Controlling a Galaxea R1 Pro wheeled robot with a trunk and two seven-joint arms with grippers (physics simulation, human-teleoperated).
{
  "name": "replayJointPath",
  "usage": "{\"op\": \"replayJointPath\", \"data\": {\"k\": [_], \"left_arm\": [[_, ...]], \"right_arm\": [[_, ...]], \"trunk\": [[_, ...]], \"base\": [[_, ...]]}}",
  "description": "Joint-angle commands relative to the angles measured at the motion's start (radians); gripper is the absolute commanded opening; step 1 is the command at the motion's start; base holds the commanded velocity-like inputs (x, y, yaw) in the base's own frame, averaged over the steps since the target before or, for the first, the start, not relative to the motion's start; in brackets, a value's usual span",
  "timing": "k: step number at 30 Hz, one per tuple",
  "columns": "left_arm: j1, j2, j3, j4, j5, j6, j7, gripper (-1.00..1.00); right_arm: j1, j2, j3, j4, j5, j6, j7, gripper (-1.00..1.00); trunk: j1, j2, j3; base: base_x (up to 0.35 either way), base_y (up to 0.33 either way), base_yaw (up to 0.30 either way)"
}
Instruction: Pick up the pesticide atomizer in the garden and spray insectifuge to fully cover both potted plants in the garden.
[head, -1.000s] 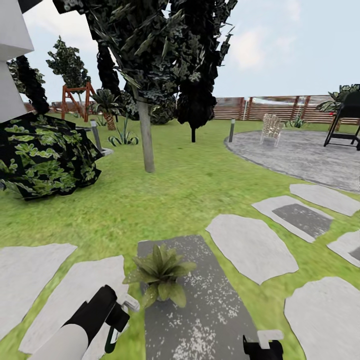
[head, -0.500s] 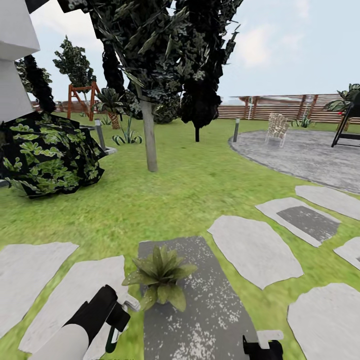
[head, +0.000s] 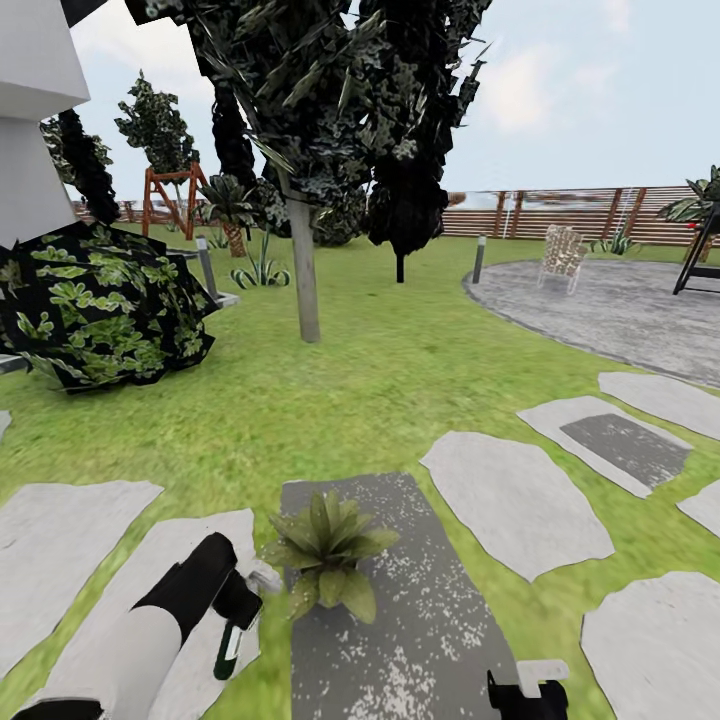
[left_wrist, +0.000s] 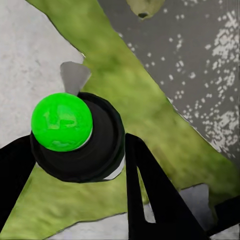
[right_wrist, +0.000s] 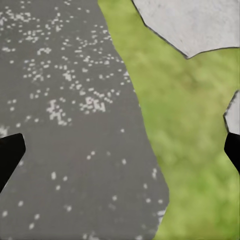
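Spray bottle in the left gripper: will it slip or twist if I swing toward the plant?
Probably light: the bottle is small enough to sit between the fingers. Its round, smooth-looking body could twist in that grip, so swing gently.

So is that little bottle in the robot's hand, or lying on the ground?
In hand. The left end effector is shut on the bottle, black fingers on both sides, grass below.

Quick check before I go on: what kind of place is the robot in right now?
An outdoor garden, by the look of it: green lawn crossed by grey stepping slabs, trees, and a brown slatted fence at the far edge.
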Motion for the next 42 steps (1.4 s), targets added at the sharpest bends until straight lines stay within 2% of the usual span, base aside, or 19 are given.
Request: {"op": "replayJointPath", "data": {"k": [1, 2, 5, 8, 11, 16, 25, 34, 39, 41, 42], "left_arm": [[-0.012, 0.002, -0.005, -0.002, -0.008, 0.031, -0.010, -1.00], [-0.030, 0.003, -0.009, 0.000, -0.008, 0.059, -0.012, -1.00], [-0.044, 0.001, -0.013, -0.001, -0.010, 0.074, -0.048, -1.00], [-0.047, 0.003, -0.056, -0.001, -0.011, 0.079, -0.065, -1.00], [-0.048, 0.005, -0.079, -0.001, -0.012, 0.080, -0.068, -1.00], [-0.046, 0.004, -0.087, -0.001, -0.013, 0.080, -0.068, -1.00], [-0.043, 0.005, -0.089, 0.002, -0.014, 0.082, -0.068, -1.00], [-0.046, 0.005, -0.088, 0.001, -0.015, 0.082, -0.068, -1.00], [-0.046, 0.006, -0.088, 0.002, -0.015, 0.082, -0.067, -1.00], [-0.045, 0.005, -0.099, 0.005, -0.014, 0.082, -0.068, -1.00], [-0.045, 0.005, -0.117, 0.008, -0.013, 0.082, -0.068, -1.00]], "right_arm": [[-0.001, 0.000, -0.008, 0.002, 0.011, -0.003, -0.003, 1.00], [-0.001, 0.000, -0.008, 0.002, 0.011, -0.003, -0.002, 1.00], [-0.001, 0.000, -0.008, 0.002, 0.011, -0.003, -0.002, 1.00], [-0.001, 0.000, -0.008, 0.001, 0.011, -0.003, -0.002, 1.00], [-0.001, 0.001, -0.008, 0.000, 0.011, -0.003, -0.003, 1.00], [-0.001, 0.001, -0.008, 0.000, 0.011, -0.003, -0.003, 1.00], [-0.001, 0.001, -0.008, 0.001, 0.011, -0.003, -0.003, 1.00], [-0.001, 0.003, -0.008, 0.002, 0.011, -0.003, -0.003, 1.00], [-0.001, 0.003, -0.008, 0.002, 0.011, -0.003, -0.003, 1.00], [-0.001, 0.003, -0.008, 0.001, 0.011, -0.003, -0.003, 1.00], [-0.001, 0.003, -0.008, 0.001, 0.011, -0.003, -0.003, 1.00]], "trunk": [[0.000, 0.000, -0.001], [0.000, 0.000, -0.001], [0.000, 0.000, -0.001], [0.000, 0.000, -0.001], [0.000, 0.000, -0.001], [0.000, 0.000, -0.001], [0.000, 0.000, -0.001], [0.000, 0.000, -0.001], [0.000, 0.000, -0.001], [0.000, 0.000, -0.001], [0.000, 0.000, -0.001]], "base": [[0.000, 0.000, 0.000], [0.000, 0.000, 0.000], [0.000, 0.000, 0.000], [0.000, 0.000, 0.000], [0.058, -0.045, 0.000], [0.201, -0.177, 0.049], [0.015, -0.248, 0.263], [-0.012, -0.024, 0.274], [0.190, -0.117, 0.049], [0.192, -0.092, 0.003], [0.156, -0.032, 0.001]]}}
